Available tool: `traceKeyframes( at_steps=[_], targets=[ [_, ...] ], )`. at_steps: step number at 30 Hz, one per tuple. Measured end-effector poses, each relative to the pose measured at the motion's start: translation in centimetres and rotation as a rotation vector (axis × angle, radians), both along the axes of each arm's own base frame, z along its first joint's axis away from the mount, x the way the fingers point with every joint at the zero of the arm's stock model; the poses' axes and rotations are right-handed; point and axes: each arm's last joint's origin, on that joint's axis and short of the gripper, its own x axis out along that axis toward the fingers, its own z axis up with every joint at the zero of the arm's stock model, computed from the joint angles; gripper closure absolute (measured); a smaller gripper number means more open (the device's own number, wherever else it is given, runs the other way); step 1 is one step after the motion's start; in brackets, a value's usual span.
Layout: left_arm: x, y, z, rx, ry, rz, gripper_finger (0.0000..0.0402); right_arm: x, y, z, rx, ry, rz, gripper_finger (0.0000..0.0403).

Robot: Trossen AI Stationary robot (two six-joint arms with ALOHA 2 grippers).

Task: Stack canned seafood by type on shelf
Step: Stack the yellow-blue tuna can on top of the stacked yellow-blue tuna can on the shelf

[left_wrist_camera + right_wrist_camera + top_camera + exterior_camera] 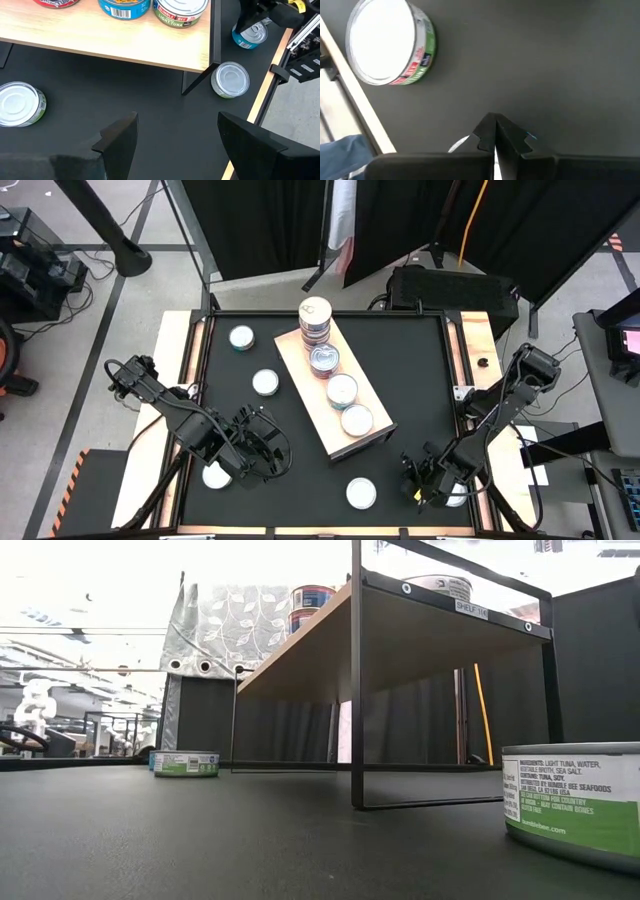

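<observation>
On the black surface point(400, 370), loose tins point(265, 382) surround the shelf point(300, 365); left pincer point(262, 448) gapes empty, right pincer point(420, 485) closed, empty, beside a tin point(361, 493).

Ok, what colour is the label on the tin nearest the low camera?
White above, green below, on the tuna tin; the low view shows it best.

A robotics lab: 2 arms flank a black table point(400, 380), with black curtains point(260, 220), floor cables point(100, 270) and equipment around.
</observation>
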Motion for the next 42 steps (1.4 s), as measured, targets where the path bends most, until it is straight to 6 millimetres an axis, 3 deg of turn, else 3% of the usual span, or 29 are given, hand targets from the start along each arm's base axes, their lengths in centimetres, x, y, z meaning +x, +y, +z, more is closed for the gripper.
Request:
traceKeyframes(
  at_steps=[11,33,42],
  targets=[
    [-0.2,-0.2,0.0,0.006,0.005,-0.012,0.013,-0.4,0.0,1.4,0.043,-0.025,0.011,0.0403],
    [-0.2,-0.1,0.0,0.008,0.009,-0.011,0.013,0.0,0.5,0.0,0.017,0.01,0.031,0.0403],
    [-0.1,-0.1,0.0,0.023,-0.001,-0.003,0.013,1.5,0.1,-1.7,-0.03,0.02,-0.016,0.0402]
  ],
)
